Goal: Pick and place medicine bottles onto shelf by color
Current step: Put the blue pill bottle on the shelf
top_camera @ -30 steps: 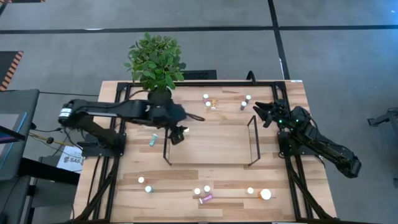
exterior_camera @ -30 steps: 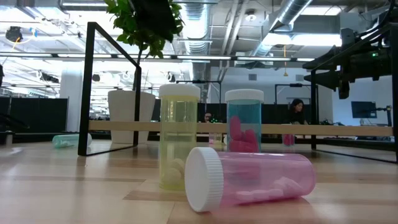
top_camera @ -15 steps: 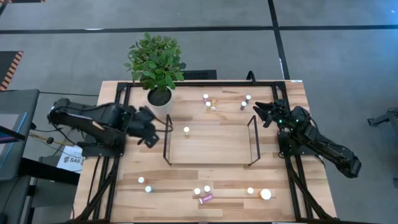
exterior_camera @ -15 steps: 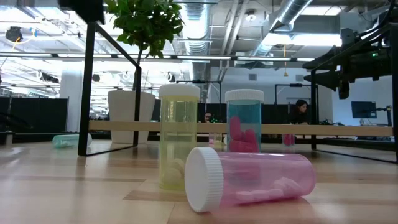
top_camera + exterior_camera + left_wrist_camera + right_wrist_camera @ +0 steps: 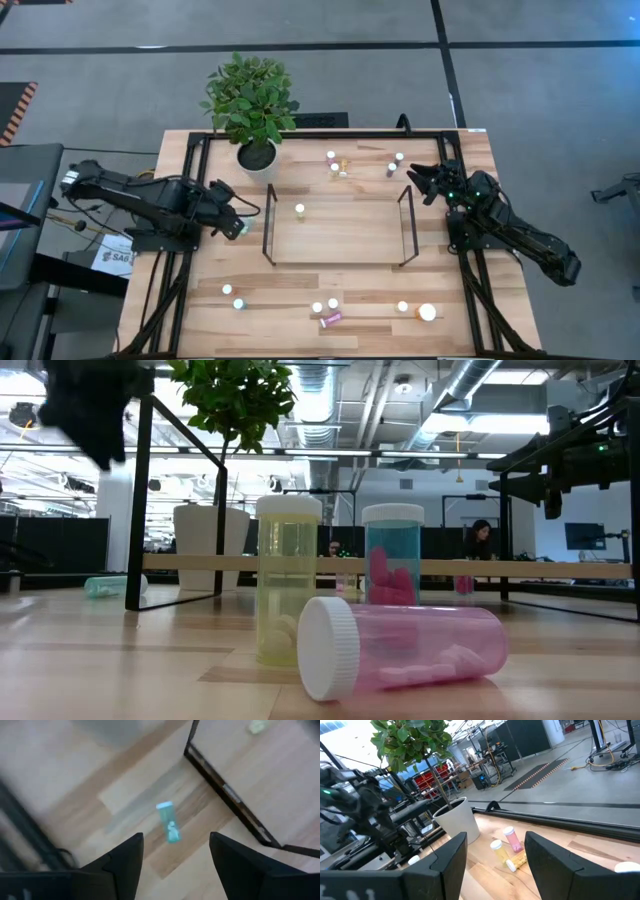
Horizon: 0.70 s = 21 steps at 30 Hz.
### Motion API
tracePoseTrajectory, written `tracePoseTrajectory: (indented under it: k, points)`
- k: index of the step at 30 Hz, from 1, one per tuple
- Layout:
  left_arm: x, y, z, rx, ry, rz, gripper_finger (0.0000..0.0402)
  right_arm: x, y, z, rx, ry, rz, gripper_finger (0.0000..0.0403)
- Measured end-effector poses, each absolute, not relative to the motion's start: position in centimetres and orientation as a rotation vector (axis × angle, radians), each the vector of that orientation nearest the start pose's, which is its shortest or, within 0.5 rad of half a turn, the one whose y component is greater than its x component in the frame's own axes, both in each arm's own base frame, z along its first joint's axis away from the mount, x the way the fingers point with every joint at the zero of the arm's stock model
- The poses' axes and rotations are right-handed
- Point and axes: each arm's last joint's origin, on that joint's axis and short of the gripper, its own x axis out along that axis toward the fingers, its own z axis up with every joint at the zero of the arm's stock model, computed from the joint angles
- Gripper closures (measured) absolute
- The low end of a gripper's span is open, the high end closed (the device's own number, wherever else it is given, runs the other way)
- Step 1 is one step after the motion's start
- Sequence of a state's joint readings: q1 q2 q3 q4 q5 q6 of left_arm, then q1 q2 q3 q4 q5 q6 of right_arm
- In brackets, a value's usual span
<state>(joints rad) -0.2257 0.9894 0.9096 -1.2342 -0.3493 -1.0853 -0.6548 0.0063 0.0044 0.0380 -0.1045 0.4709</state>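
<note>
— Bottle (image 5: 169, 822): where is it lying?
— Flat on the counter (image 5: 340, 290) near its left edge, beside the shelf (image 5: 340, 232). Left claw (image 5: 172, 855) is hovering above, open, empty.
— Risk?
— Rolling when pinched. Right claw (image 5: 492, 847) is idling open.

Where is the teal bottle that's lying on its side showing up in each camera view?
High view: lying teal bottle at the tip of the left claw, just left of the shelf.
Low view: far left, flat on the table.
Left wrist view: mid-picture, ahead of the open fingers.
Right wrist view: not in it.
Shared landmark: the shelf's left wire frame, right beside the bottle.
</note>
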Motion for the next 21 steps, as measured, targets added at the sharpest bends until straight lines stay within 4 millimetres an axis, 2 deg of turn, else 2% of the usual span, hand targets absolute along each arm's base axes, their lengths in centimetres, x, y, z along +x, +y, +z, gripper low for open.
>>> tracePoseTrajectory:
  k: [6,21]
  points:
    - [14.5,-1.6,22.2,-0.715,0.994,0.712,0.0186,7.9,-5.7,16.8,0.445,-0.163,-0.532,0.0179]
    - [14.4,-1.1,16.9,-0.779,0.909,0.725,0.0186,7.9,-5.7,16.8,0.445,-0.163,-0.532,0.0179]
